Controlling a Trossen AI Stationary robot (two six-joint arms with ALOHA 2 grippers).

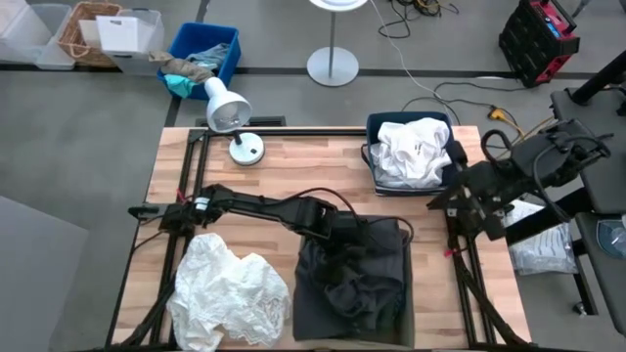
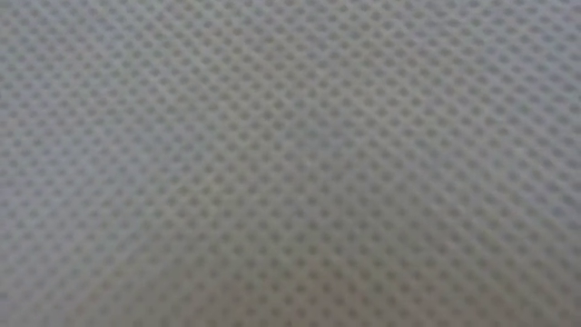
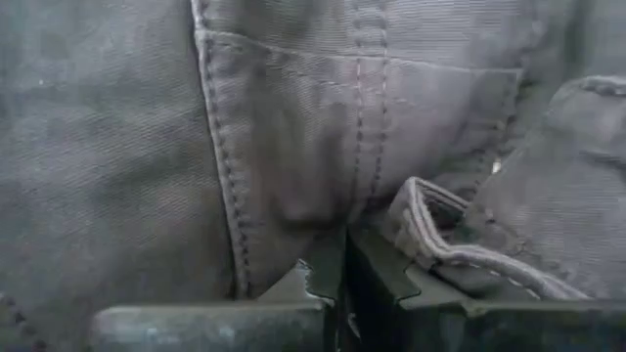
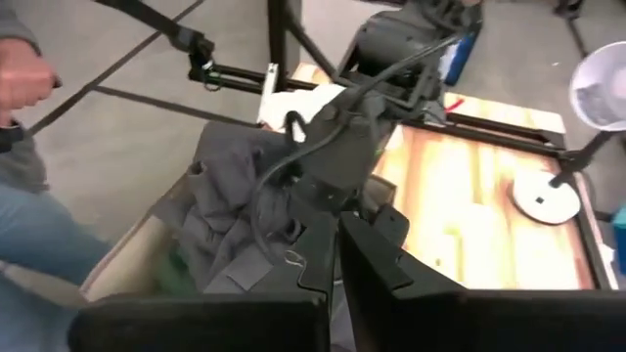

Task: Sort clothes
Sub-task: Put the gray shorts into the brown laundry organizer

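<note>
A charcoal grey garment (image 1: 357, 279) lies crumpled in a tan-walled box (image 4: 122, 259) at the table's near edge, and it fills the left wrist view (image 3: 293, 127). My left gripper (image 1: 337, 230) (image 3: 342, 264) is shut, pointing down at the pile's far part. A white garment (image 1: 230, 298) lies bunched on the table to the left. More white clothes (image 1: 413, 152) fill a blue bin (image 1: 377, 127) at the far right. My right gripper (image 4: 339, 249) is shut on nothing and drawn back at the table's right edge (image 1: 440, 200). A pale mesh cloth (image 2: 290, 163) covers the low view. My left gripper's shut fingertips (image 3: 328, 279) stand right at the charcoal garment's surface, coming from above on a slant. They are between a stitched seam (image 3: 230, 205) and a folded hem (image 3: 425, 210). I cannot tell whether they touch the cloth.
A white desk lamp (image 1: 227, 110) stands at the table's far left. A person (image 4: 29, 196) stands by the table's near edge beside the box. On the floor beyond the table, a blue crate (image 1: 201, 54) holds rags. Bare wood (image 1: 313, 166) lies between lamp and bin.
</note>
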